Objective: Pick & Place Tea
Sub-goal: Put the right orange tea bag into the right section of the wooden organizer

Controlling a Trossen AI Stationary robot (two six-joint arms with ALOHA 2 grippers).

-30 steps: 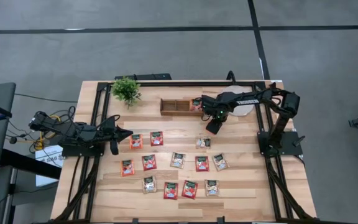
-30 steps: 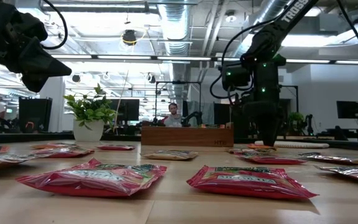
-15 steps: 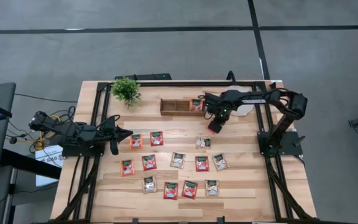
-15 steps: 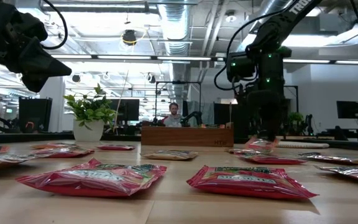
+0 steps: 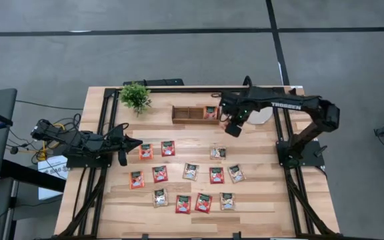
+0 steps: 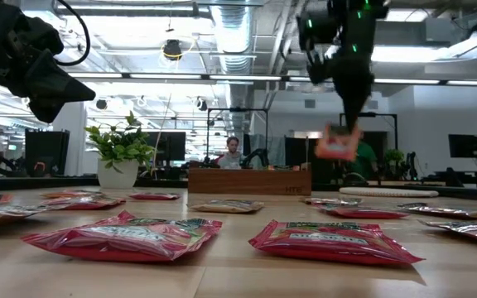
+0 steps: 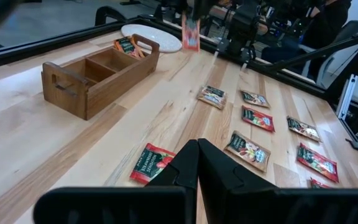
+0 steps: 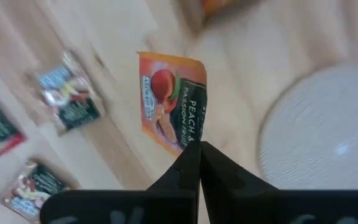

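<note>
Right wrist view has the clearest look: the right hand (image 8: 193,149) is pinched tight on the corner of an orange peach tea sachet (image 8: 174,99), which hangs in the air. From above, that hand (image 5: 233,128) sits just beside the wooden box (image 5: 189,114), off its plate-side end. One sachet (image 5: 211,112) is already in the box's end slot nearest that hand. Other sachets (image 5: 217,175) lie spread over the bench (image 5: 259,200), well away from the box. Left hand (image 5: 137,141) is closed, empty, parked out by the bench's edge.
</note>
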